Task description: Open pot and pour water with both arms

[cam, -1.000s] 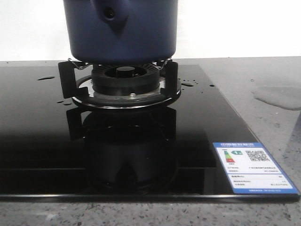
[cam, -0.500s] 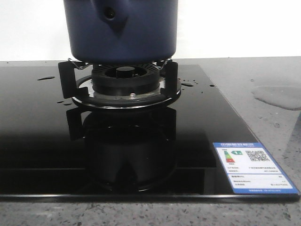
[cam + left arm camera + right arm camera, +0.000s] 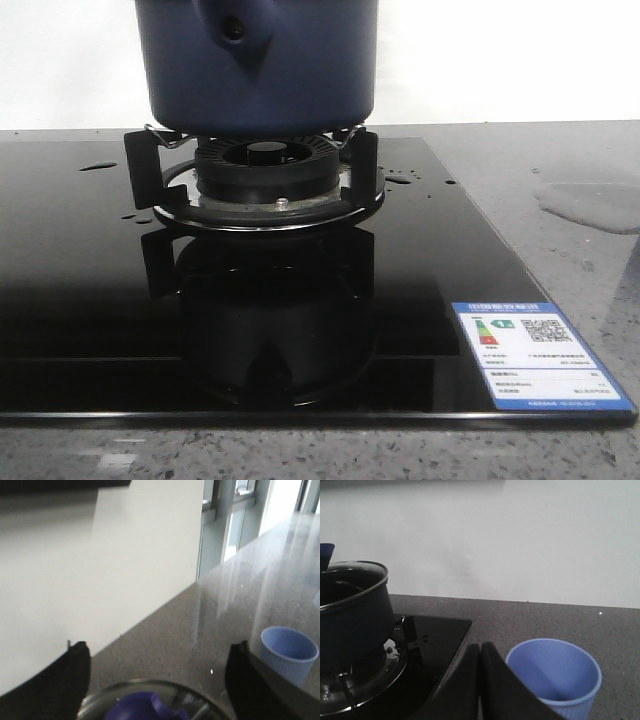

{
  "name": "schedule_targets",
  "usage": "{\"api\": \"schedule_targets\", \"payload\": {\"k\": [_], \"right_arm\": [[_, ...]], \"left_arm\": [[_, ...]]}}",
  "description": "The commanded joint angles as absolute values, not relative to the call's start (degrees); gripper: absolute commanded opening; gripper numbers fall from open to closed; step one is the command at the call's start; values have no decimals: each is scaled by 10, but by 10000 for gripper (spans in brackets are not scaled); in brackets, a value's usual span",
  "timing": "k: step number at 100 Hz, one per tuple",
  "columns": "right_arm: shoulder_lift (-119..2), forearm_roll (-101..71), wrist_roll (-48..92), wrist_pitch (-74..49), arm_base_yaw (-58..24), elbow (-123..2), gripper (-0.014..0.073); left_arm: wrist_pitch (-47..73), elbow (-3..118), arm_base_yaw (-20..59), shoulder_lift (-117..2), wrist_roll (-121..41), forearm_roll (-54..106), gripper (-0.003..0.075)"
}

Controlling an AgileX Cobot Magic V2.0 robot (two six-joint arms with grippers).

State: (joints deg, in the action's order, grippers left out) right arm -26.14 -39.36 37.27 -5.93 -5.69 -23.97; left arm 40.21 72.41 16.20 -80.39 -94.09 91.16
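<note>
The dark navy-blue pot [image 3: 258, 62] stands on the gas burner [image 3: 265, 178], its handle socket [image 3: 234, 30] facing me. It also shows in the right wrist view [image 3: 352, 615] with a glass lid on it. In the left wrist view the glass lid [image 3: 145, 700] with its blue knob [image 3: 142, 707] lies just below my left gripper [image 3: 160, 672], which is open, fingers wide on either side. My right gripper [image 3: 480, 652] is shut and empty, beside the pale-blue ribbed cup [image 3: 555, 677]. Neither gripper shows in the front view.
The black glass hob [image 3: 90, 290] carries a label [image 3: 535, 355] at its front right corner. A water puddle [image 3: 590, 205] lies on the grey counter to the right. The cup also shows in the left wrist view [image 3: 287, 652]. A white wall stands behind.
</note>
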Motion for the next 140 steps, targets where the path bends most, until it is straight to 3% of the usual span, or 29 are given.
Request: {"api": "schedule_targets", "payload": {"k": [1,8,22,71,140], "right_arm": [[-261,-392,398,-47,-53,-261,-70],[-252,-392,427,-81,-53,-261,-70],[-219,-392,481,-155,-53,-259,-70],[-113,-398,486,-164,-53,-222,-70],[-113,-398,486,-164,-53,-222,-70]], "left_arm": [[387,725,145,-718,-921,938,286],[362,694,127,-661,-912,935,148],[317,605,94,-543,-905,914,-19],[279,252,79,-242,-905,913,-19],[279,205,79,-201,-905,914,-19]]}}
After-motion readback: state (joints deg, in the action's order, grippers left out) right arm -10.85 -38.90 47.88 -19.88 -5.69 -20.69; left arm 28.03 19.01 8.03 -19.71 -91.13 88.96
